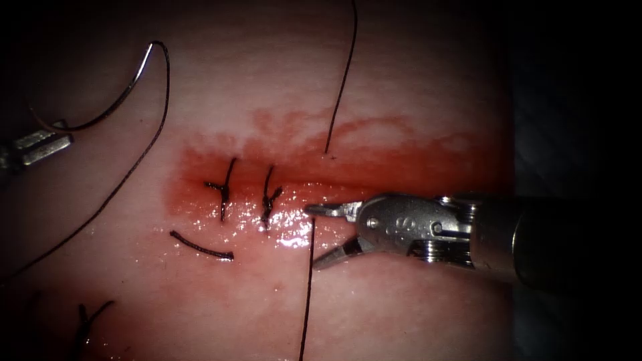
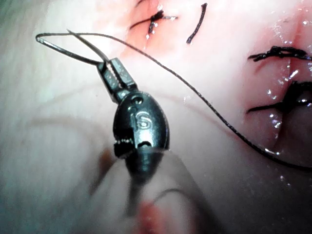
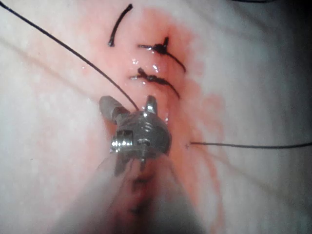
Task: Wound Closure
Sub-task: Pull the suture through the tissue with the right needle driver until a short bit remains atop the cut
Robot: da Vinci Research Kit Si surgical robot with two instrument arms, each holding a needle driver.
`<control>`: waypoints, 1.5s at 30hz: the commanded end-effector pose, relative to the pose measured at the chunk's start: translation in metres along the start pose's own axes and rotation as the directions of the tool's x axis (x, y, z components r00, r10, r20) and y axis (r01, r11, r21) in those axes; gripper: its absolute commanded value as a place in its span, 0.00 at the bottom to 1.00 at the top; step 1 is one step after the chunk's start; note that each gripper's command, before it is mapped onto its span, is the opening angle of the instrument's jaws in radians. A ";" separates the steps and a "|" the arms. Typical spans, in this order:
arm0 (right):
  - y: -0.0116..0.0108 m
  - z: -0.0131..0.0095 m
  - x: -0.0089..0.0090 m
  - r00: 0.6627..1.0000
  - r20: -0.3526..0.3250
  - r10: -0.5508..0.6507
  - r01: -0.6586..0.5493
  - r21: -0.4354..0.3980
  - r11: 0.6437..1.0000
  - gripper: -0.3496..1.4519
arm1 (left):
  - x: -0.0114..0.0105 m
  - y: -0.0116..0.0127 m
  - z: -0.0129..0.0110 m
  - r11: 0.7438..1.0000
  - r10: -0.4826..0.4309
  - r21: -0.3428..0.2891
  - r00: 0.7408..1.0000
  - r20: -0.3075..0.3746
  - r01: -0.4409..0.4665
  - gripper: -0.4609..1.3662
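My left tool is at the far left, off the tissue's wound, its jaws shut on the curved needle partway along its curve. The needle is free of the tissue and arcs up to its thread end. From there the thread trails down to the left. In the left wrist view the left tool clamps the needle. A stitch's thread enters the tissue above the cut and comes out below, as a strand. My right tool stands open at that strand, holding nothing. The right wrist view shows the right tool open beside the thread.
Two tied stitches cross the cut left of the right tool. A cut end of thread lies below them. Red fluid wets the tissue along the cut. More dark stitches sit at the lower left.
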 end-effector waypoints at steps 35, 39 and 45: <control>-0.0113 -0.0039 0.0060 0.997 0.041 -0.072 0.057 0.284 0.957 0.00 | 0.0001 0.0001 0.0000 1.000 0.000 -0.008 1.000 -0.001 0.000 0.06; -0.0122 -0.0042 0.0065 0.995 0.051 -0.089 0.069 0.311 0.948 0.00 | 0.0001 0.0002 0.0001 1.000 0.001 -0.010 1.000 0.001 -0.001 0.06; -0.0135 -0.0048 0.0072 0.991 0.069 -0.114 0.080 0.379 0.922 0.00 | 0.0001 0.0002 0.0000 1.000 0.001 -0.011 1.000 0.001 -0.001 0.06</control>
